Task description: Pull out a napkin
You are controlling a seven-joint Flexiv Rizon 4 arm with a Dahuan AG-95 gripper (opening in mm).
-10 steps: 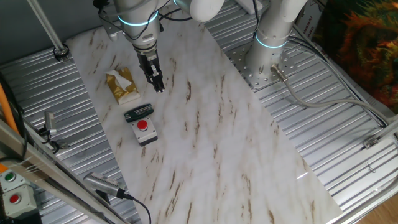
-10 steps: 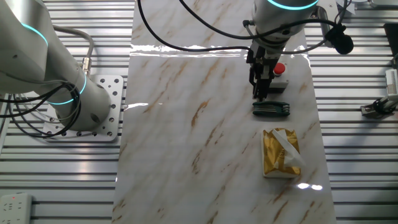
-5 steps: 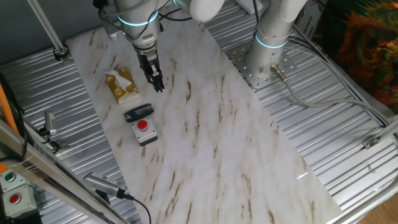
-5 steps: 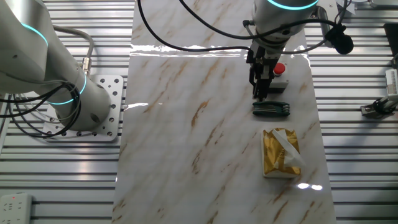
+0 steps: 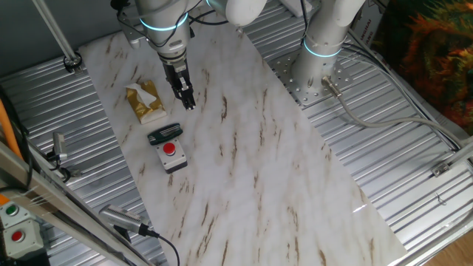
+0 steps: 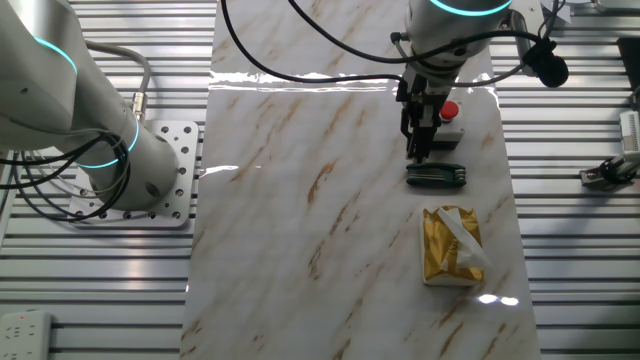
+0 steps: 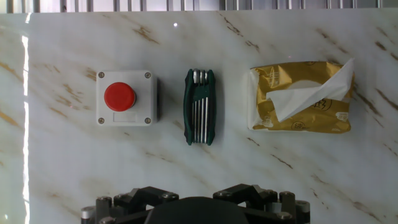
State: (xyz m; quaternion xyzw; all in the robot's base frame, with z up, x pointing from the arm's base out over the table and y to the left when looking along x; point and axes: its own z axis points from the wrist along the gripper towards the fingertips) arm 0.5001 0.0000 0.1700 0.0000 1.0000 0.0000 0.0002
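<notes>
Fingers [image 5: 188, 100] point down over bare marble, spread wide apart with nothing between them; gripper [image 6: 416, 150] is open and empty in both fixed views. Hand view shows only the gripper base at bottom centre, fingertips not visible.

1 container: golden tissue packet [image 7: 300, 97], right side of hand view, lying flat on the marble table [image 7: 186, 174]. 1 napkin [image 7: 314, 96] sticks out of the packet's top slot, white and creased, corner reaching past the packet's upper right edge. Same packet [image 5: 145, 103] sits upper left in one fixed view, just left of the gripper; napkin [image 6: 462, 240] is centre-right in the other fixed view, below the gripper and apart from it.

Other items, 1 each: green folding hex key set [image 7: 199, 106] at centre, grey button box [image 7: 126, 97] with red button, left of it. 3 items in a row, none touching.
</notes>
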